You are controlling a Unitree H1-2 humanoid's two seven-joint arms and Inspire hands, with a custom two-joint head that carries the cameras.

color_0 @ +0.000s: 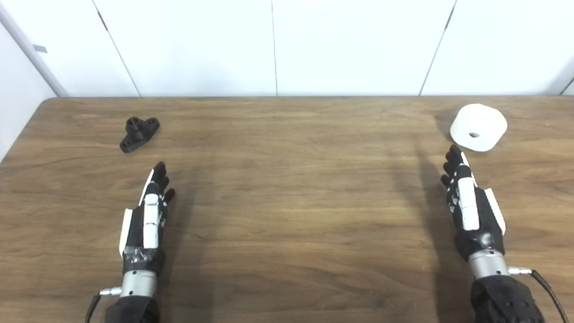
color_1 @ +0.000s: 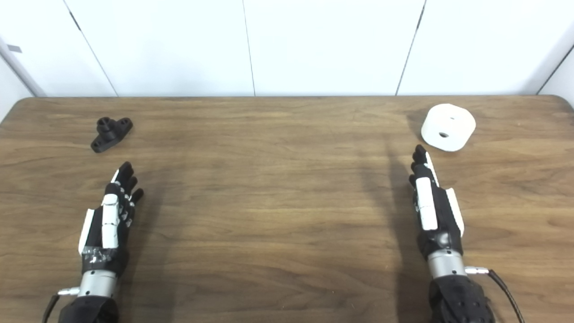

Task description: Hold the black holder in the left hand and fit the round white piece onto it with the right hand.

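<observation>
L hand (color_0: 145,215) flat, empty | R hand (color_0: 471,206) flat, empty | black holder (color_0: 139,133) far left: rigid, light, grip base | round white piece (color_0: 478,127) far right: stiff, grip sides

Black holder (color_0: 139,133), white piece (color_0: 478,127), empty hands

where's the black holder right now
The black holder lies on the table's far left, just beyond the open left robot hand and untouched, opposite the round white piece.

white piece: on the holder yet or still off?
Off. The round white piece lies on the table at far right; the black holder sits far left. Neither hand touches them.
</observation>
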